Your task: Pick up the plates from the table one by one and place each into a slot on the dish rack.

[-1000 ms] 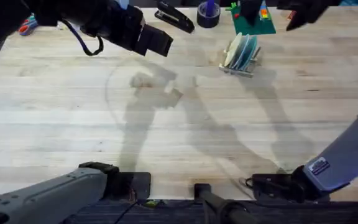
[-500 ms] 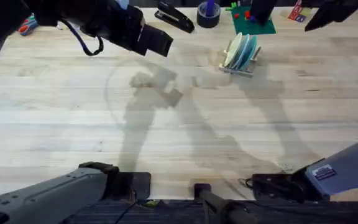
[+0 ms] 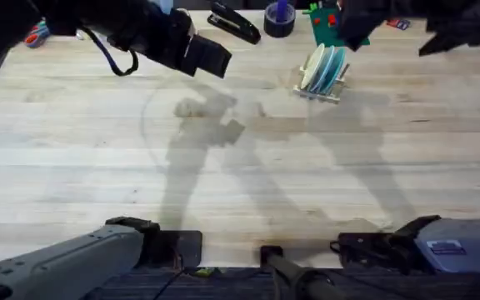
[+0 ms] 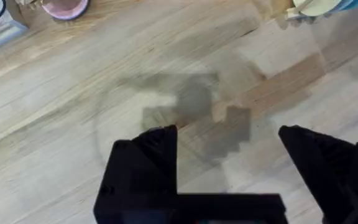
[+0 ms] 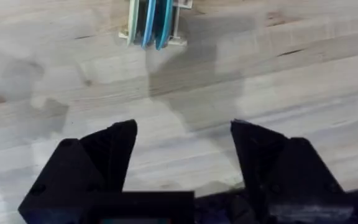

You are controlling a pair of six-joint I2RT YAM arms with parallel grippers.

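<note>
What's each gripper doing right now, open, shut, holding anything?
Left gripper: open, holding nothing, above bare table.
Right gripper: open, holding nothing, apart from the dish rack.

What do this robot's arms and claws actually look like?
Both arms are part pale grey, part black. The grey segments lie low in the overhead view, and the right one carries a small label. A thin black cable loops beside the left arm's dark wrist. The left gripper and the right gripper each have two chunky, angular, matte black fingers on a black crossbar.
</note>
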